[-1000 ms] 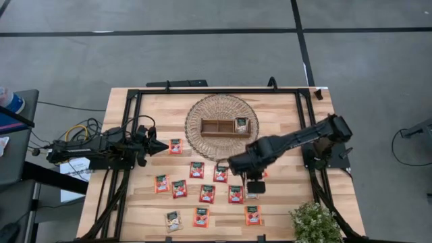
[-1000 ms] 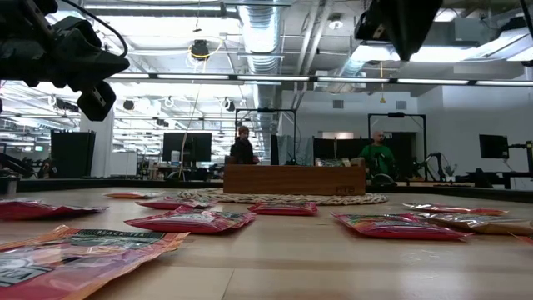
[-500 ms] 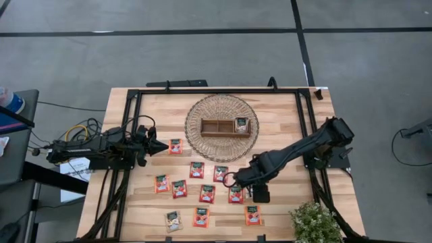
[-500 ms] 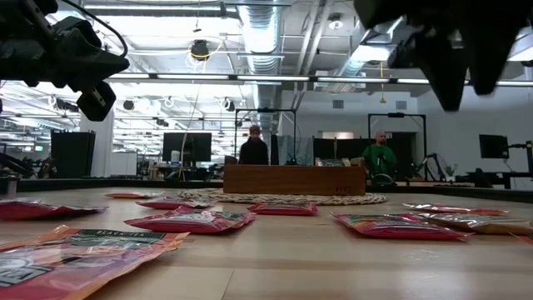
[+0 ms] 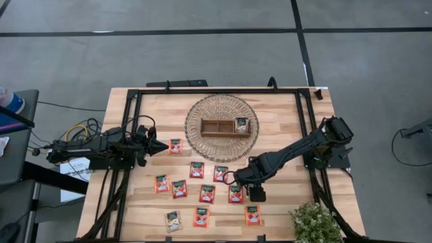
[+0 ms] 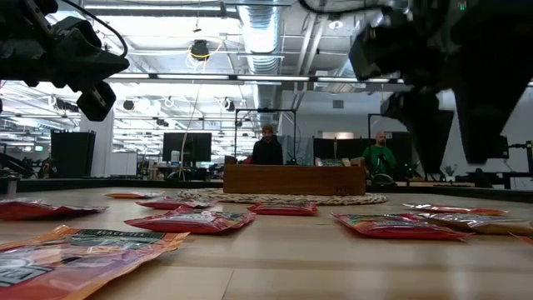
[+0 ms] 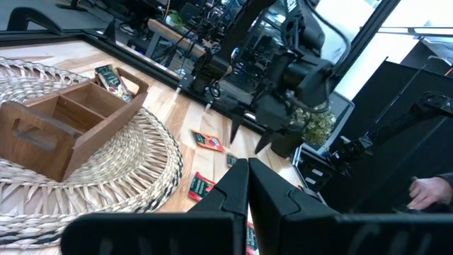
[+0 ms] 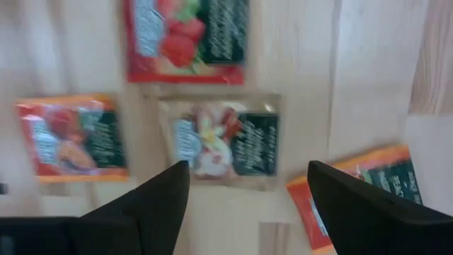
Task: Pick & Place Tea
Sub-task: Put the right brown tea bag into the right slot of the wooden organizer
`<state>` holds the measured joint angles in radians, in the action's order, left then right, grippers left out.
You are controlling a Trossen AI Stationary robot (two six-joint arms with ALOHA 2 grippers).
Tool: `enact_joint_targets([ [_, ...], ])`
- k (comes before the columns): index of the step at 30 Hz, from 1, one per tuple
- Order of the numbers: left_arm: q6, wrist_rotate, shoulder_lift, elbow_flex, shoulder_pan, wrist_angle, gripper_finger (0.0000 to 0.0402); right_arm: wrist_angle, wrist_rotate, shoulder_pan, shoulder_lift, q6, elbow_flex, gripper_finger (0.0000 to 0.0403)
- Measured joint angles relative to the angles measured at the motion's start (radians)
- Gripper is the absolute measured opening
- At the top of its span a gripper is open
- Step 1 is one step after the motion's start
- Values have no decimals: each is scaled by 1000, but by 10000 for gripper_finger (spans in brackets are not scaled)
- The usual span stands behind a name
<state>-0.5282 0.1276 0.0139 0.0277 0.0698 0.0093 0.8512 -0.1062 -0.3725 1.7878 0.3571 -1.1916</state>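
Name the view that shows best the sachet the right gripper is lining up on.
The right wrist view: the pale sachet lies centred beyond the open right gripper, label readable. The high view shows only the right gripper low over the sachet row. The low and left wrist views do not single that sachet out.

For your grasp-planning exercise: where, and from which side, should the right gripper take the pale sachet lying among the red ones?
From straight above, pinching across two opposite edges. The pale sachet is thin and lies flat on the table, so no side offers a hold. Bare wood shows beside those edges, and the open right gripper hangs over it.
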Motion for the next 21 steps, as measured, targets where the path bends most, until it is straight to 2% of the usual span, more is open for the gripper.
enact_joint_targets([
  [6,0,0,0,0,0,0,0,-76,-22,17,0,-17,53,281],
  [17,0,0,0,0,0,0,0,-102,-22,20,0,-77,54,281],
  [21,0,0,0,0,0,0,0,-105,10,23,0,-78,54,281],
])
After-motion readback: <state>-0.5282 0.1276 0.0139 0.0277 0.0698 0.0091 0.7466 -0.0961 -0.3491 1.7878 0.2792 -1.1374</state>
